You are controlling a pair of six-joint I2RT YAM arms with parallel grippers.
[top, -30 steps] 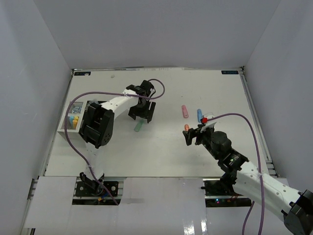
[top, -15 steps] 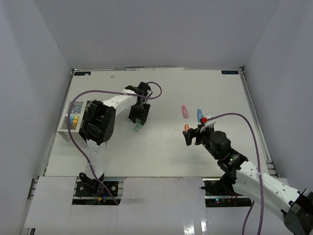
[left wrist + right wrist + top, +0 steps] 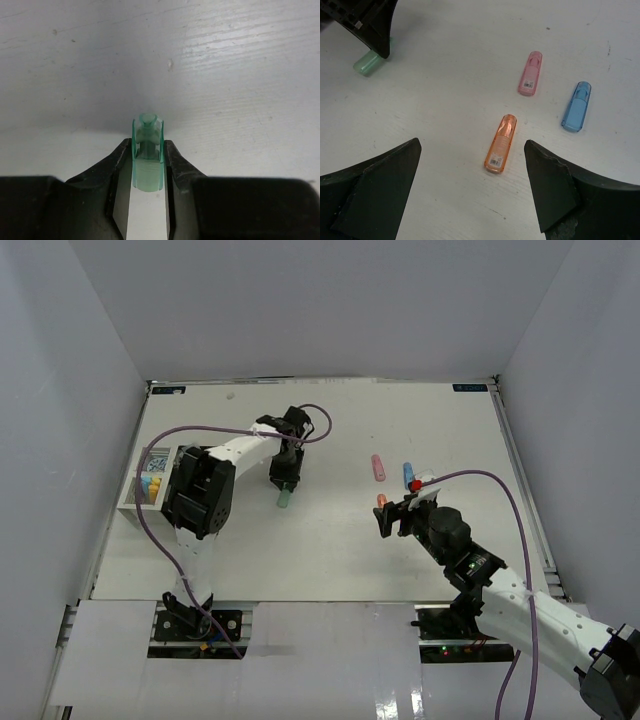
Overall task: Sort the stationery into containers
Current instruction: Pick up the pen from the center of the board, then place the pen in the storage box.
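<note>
Green marker [image 3: 284,499] lies on the table [image 3: 330,550]. From overhead I see my left arm reaching out across the table, with the left gripper [image 3: 285,486] pointed down over the marker's far end. Well to the left of the green marker, a white tray [image 3: 133,502] holds blue and yellow pieces. A patterned patch in the tray's far compartment is too small to read. To the right of the green marker lie an orange marker [image 3: 381,500], a pink marker [image 3: 378,468] and a blue marker [image 3: 408,476], each apart from the others. My right arm stretches low toward them, and the right gripper [image 3: 393,519] hangs just on the near side of the orange one.

On the left wrist camera, both fingers press against the green marker's sides, clenched on it as it rests on the table. Its near end is visible between them.

On the right wrist camera, the jaws stand wide apart with nothing in them. The orange marker has a small white barcode label at its near end, but I cannot read the print. The green marker sits at upper left, half covered by the left gripper.
</note>
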